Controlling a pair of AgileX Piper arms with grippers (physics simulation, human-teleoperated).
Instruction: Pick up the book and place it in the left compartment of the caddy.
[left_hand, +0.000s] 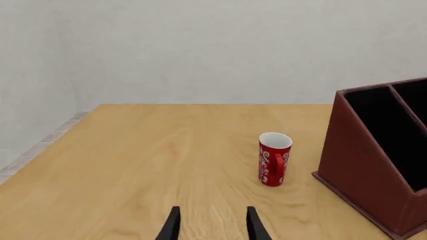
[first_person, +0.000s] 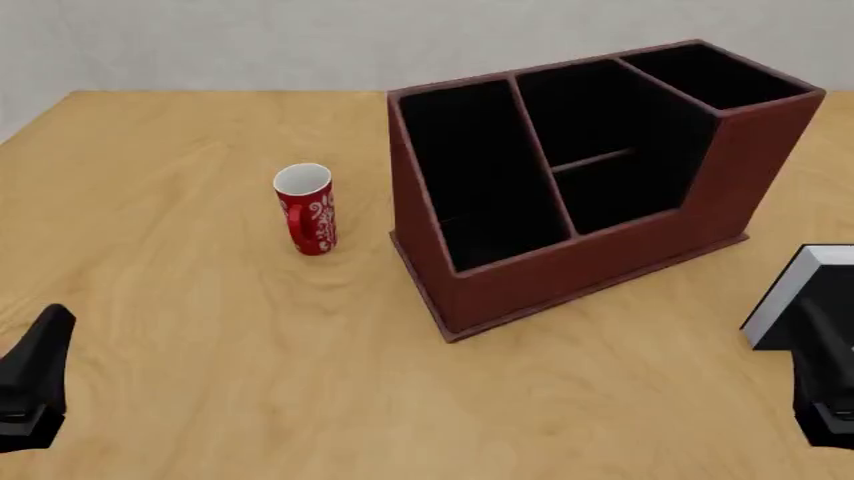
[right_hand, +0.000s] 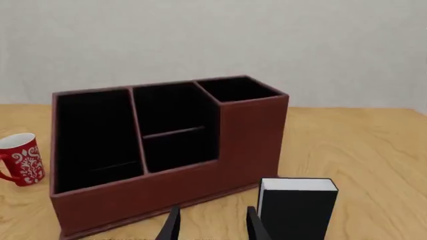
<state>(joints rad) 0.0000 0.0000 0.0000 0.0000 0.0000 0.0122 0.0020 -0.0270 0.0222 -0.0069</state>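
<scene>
Hands sit low at the near edge of the bench, both open and holding nothing: the left hand (left_hand: 212, 225) over bare wood, the right hand (right_hand: 212, 225) just beside the book (right_hand: 297, 205). The book stands upright, right of the caddy (first_person: 587, 265). Its left compartment (first_person: 467, 170) faces a red mug (first_person: 307, 208).

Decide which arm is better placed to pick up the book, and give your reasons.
The right arm. The book stands upright on the table's right side, just ahead of the right pincer, whose fingers are open. The left pincer sits far across the table, beyond the red mug and the caddy.
</scene>
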